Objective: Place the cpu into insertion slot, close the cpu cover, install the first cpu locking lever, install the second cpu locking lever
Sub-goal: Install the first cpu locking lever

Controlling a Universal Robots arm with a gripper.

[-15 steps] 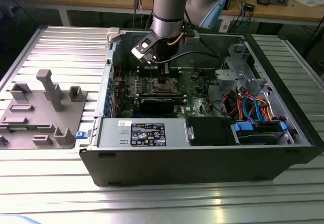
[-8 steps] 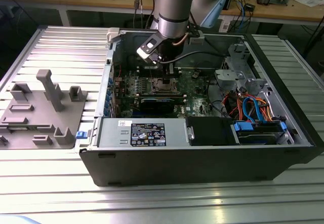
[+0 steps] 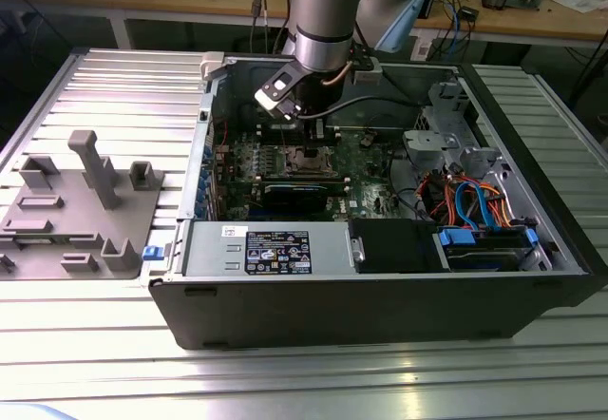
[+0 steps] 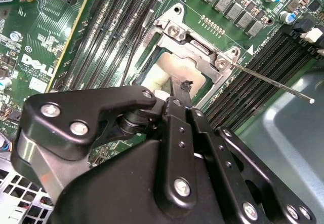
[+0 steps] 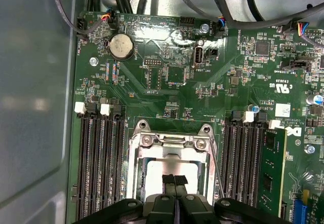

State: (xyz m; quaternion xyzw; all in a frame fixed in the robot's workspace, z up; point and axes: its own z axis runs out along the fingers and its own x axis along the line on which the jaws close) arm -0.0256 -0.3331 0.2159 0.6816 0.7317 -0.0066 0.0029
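Observation:
The cpu (image 5: 156, 172) lies flat in the motherboard's socket (image 3: 302, 162), its pale top (image 4: 161, 73) visible through the window of the cpu cover (image 5: 169, 141). The silver cpu cover (image 4: 196, 47) lies down around the chip. My gripper (image 5: 175, 181) hangs right over the chip's middle with its black fingers pressed together and nothing between them; the tips (image 4: 177, 93) are at or just above the cpu's top. A thin locking lever (image 4: 273, 84) sticks out from one corner of the socket, free of its catch. A second lever (image 5: 218, 176) runs beside the cover.
Black memory slots (image 5: 98, 163) flank the socket on both sides, with a green card (image 5: 271, 168) beside one set. The open case holds a power supply (image 3: 271, 249) and a drive bay with cables (image 3: 475, 211). A grey fixture plate (image 3: 81, 206) lies at the exterior view's left.

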